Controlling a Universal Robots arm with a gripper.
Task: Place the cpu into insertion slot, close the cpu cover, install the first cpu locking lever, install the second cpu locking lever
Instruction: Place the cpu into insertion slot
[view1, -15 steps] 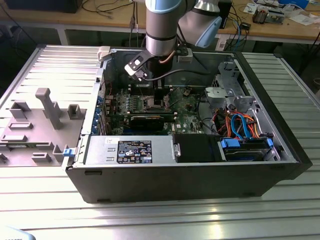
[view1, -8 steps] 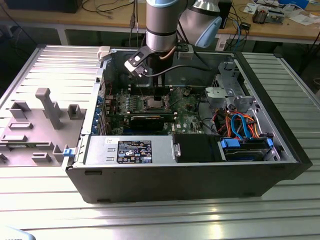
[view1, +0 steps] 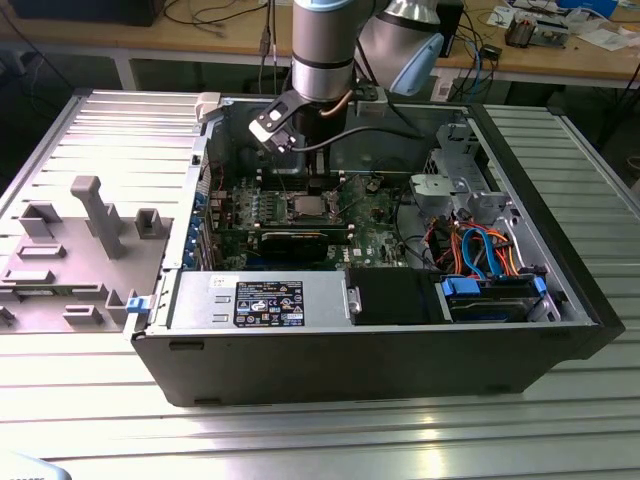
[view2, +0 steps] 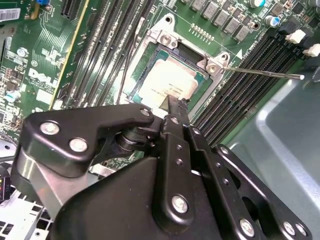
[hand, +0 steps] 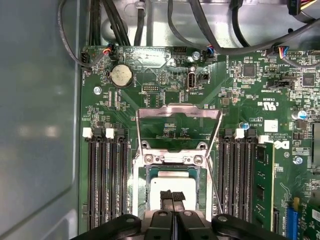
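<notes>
First wrist view: gripper (hand: 172, 199), fingers pinched together on nothing, is hovering over, maybe touching, the seated cpu (hand: 172, 181); cpu cover (hand: 178, 111) is standing open, leaving the socket (hand: 150, 159) reachable.

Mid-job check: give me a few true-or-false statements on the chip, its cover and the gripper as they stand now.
1. The small square silver-grey cpu lies in the metal socket on the green motherboard. True.
2. The thin silver frame-shaped cpu cover is shut over the chip. False: it stands flipped open beyond the socket, with the board showing through its opening.
3. The black gripper hangs right over the cpu. True.
4. The gripper's fingers are spread wide. False: they are pressed together.
</notes>
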